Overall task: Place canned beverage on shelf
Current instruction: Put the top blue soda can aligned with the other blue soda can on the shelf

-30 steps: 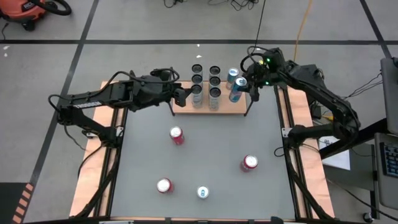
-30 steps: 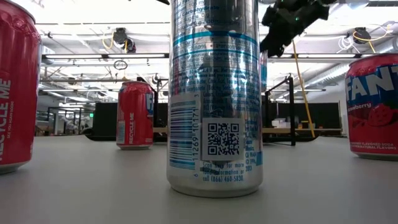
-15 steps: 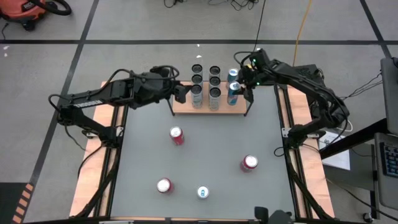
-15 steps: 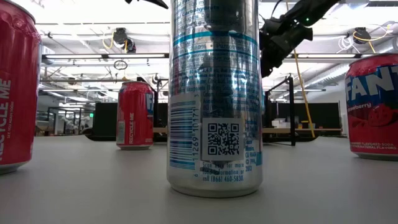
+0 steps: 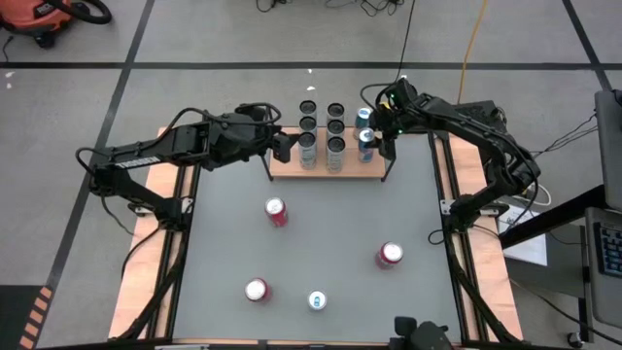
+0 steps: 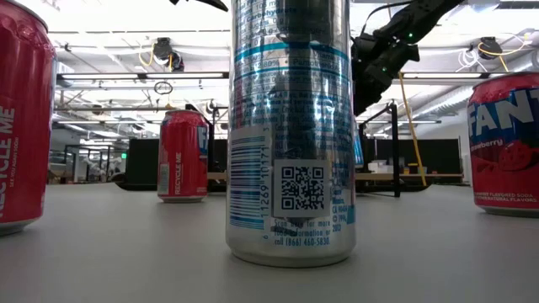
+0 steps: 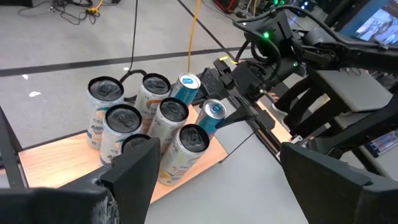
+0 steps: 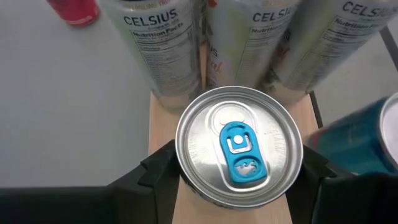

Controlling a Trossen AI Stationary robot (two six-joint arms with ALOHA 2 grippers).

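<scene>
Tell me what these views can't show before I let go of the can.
- Held can base: right wrist view shows only its top; whether it rests on the shelf can't be told.
- Shelf in low view: mostly hidden behind the near silver can.
- Right gripper: high view too small to show finger contact.
- Left gripper: fingers cut off by the frame edge.

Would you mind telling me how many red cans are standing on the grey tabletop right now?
3: one red can left of centre nearest the wooden shelf, one toward the right, one near the front. None seems hidden from above.
</scene>
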